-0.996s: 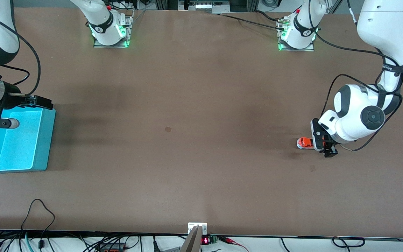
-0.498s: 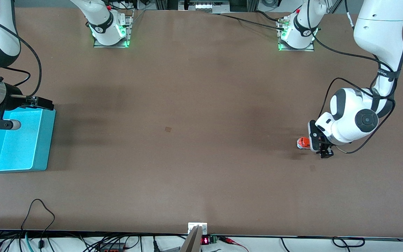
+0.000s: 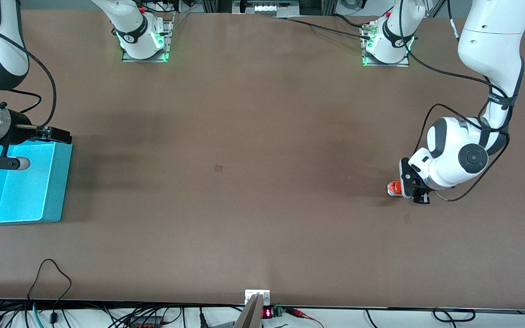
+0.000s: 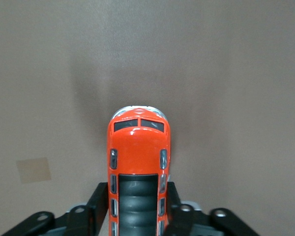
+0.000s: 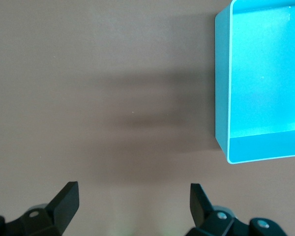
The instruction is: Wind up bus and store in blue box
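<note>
Orange-red bus [image 4: 138, 167], turquoise blue box [image 5: 259, 78]

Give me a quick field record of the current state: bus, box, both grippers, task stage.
bus: on the table at the left arm's end, roof up
left gripper: down at the bus, a finger on each side of its body, grip not confirmed
blue box: at the right arm's end, nothing visible inside
right gripper: open, waiting in the air by the box
task stage: bus not yet stored

Bare counter [image 3: 244, 159] is lying between the bus [image 3: 394, 187] and the box [image 3: 57, 182], whose top the right claw [image 5: 132, 201] is partly overhanging.
</note>
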### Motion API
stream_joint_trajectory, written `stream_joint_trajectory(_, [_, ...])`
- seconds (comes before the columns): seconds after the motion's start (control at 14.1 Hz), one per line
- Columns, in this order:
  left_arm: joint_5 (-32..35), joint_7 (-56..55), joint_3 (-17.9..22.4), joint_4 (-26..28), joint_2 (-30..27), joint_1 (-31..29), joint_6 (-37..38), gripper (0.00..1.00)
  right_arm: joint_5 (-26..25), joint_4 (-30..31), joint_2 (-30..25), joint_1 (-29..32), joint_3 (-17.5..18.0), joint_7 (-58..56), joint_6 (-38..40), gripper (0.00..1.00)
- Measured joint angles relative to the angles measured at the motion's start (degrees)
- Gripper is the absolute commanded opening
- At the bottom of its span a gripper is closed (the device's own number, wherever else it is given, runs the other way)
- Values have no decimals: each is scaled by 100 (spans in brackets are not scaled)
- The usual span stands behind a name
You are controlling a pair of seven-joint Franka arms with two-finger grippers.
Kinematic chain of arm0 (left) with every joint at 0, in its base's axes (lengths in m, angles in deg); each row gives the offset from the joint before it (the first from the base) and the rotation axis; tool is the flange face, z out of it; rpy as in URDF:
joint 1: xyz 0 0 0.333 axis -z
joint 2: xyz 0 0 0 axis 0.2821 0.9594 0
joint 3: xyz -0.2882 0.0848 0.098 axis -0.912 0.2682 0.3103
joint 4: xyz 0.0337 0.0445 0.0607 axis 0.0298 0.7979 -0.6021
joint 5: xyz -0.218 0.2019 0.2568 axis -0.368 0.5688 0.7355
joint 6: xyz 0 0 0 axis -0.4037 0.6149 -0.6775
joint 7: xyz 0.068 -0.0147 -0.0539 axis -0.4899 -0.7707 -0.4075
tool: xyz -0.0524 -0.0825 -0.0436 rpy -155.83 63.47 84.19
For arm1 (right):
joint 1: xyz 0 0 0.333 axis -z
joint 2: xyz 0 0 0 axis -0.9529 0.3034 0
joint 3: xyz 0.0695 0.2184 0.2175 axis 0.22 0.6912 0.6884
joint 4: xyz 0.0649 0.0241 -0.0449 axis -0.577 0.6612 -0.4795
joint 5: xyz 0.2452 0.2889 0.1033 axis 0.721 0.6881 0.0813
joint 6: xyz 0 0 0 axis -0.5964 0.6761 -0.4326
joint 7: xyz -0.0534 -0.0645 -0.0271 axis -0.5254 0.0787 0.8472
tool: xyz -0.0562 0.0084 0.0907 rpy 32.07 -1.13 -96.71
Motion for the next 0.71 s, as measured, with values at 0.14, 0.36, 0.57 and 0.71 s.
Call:
stream_joint_trajectory(0.14, [0, 0, 0, -1, 13, 0, -29, 21, 0, -1, 3, 0, 0, 0, 0, 100])
stream_joint_trajectory(0.36, [0, -1, 0, -1, 13, -1, -28, 21, 0, 2, 14, 5, -1, 0, 2, 100])
stream_joint_trajectory(0.57, [0, -6, 2, -1, 14, -12, -25, 21, -1, 6, 68, 7, -1, 0, 2, 100])
stream_joint_trajectory(0.71, [0, -8, 8, -2, 16, -96, -23, 21, -1, 6, 94, 8, -1, 0, 2, 100])
